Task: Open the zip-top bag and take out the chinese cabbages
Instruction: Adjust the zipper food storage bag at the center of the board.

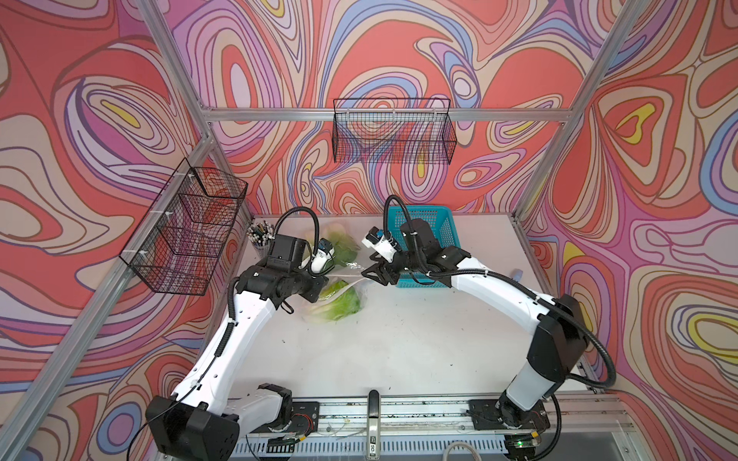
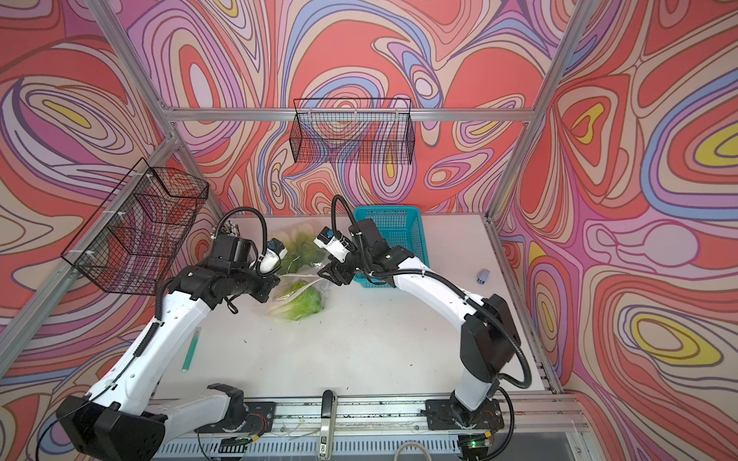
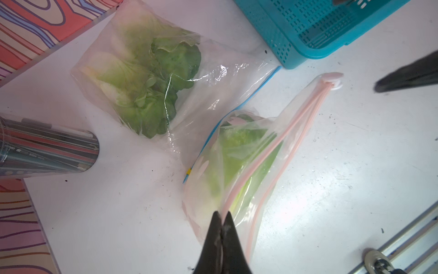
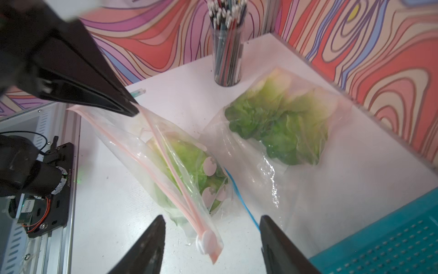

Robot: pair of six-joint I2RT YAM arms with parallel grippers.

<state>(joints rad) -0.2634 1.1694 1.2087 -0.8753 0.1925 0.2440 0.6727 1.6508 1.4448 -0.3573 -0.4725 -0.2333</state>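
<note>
The zip-top bag (image 1: pixel 339 301) (image 2: pixel 297 301) is clear with pink zip tracks and lies mid-table. Yellow-green chinese cabbages (image 3: pixel 237 161) (image 4: pixel 187 154) show through it. My left gripper (image 3: pixel 222 215) (image 1: pixel 324 279) is shut on one pink zip track at the bag's mouth and holds that edge up. The two tracks run apart and meet at the pink slider (image 3: pixel 331 79) (image 4: pixel 208 239). My right gripper (image 4: pixel 212 217) (image 1: pixel 369 273) is open, its jaws on either side of the slider and not touching it.
A second clear bag (image 1: pixel 339 245) (image 3: pixel 147 78) with a blue zip and darker greens lies behind. A teal basket (image 1: pixel 429 227) stands at the back right and a pencil cup (image 1: pixel 261 237) at the back left. Black wire baskets (image 1: pixel 393 129) hang on the walls.
</note>
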